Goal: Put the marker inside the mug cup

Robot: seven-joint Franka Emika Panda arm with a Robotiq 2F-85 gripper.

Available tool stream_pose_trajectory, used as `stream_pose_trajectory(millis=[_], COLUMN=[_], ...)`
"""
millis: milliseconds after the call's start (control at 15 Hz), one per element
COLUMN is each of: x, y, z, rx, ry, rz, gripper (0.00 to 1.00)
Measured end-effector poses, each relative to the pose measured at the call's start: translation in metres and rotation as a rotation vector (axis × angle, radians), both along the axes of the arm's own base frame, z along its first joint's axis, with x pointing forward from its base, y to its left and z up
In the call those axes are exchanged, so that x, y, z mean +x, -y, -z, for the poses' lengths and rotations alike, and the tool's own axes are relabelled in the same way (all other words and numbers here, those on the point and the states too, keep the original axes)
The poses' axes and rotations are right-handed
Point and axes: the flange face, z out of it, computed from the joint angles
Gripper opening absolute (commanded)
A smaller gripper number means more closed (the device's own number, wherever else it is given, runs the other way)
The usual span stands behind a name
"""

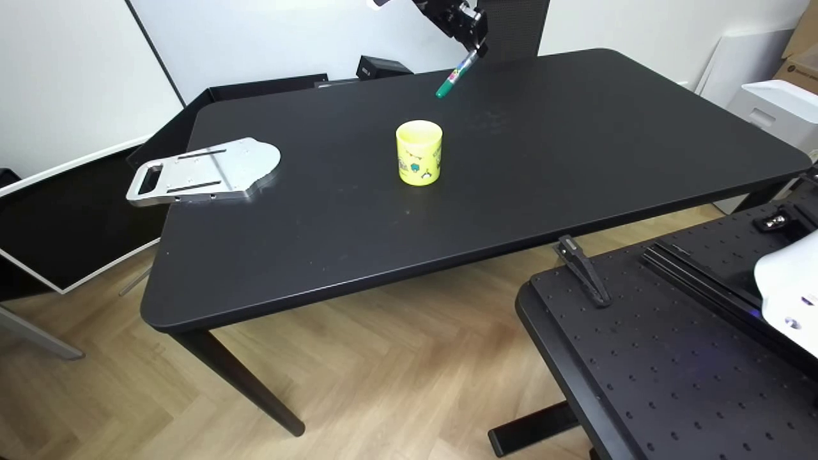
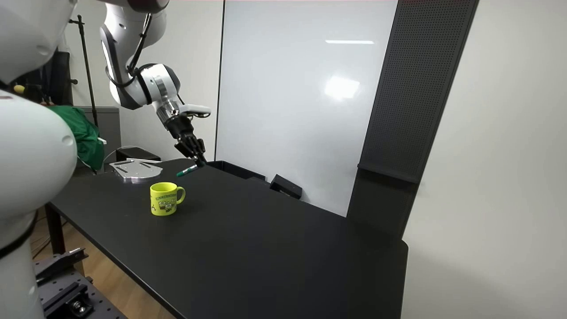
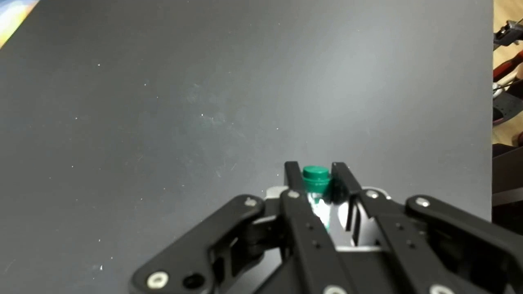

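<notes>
Over the far side of the bench (image 1: pixel 505 176), in an exterior view, the partly cut-off hand (image 1: pixel 478 50) clasps the slanted marker (image 1: pixel 457 75), its upper end hidden, beyond the upright mug (image 1: pixel 419 155).

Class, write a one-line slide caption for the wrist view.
The robot's hand grips a green-ended marker between its black fingers, above the dark tabletop.

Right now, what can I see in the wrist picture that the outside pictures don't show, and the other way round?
Only the wrist view: a red handle-like thing beyond the table, too cropped to name.
Only the exterior views: the cartoon-printed yellow mug, upright in both, and the robot's white arm links.
Shared by all: the table and the black gripper, holding the green-ended marker.
</notes>
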Motion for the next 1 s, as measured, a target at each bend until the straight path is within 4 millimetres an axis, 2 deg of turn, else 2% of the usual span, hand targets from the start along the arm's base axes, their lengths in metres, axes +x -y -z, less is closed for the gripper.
stream_pose_trajectory(millis=[267,1000], x=[-0.002,0.001], y=[-0.012,-0.054], z=[0.003,0.049], rx=[0.017,0.054], ry=[-0.004,-0.027], rz=[-0.026,-0.114], gripper=[0.06,0.06])
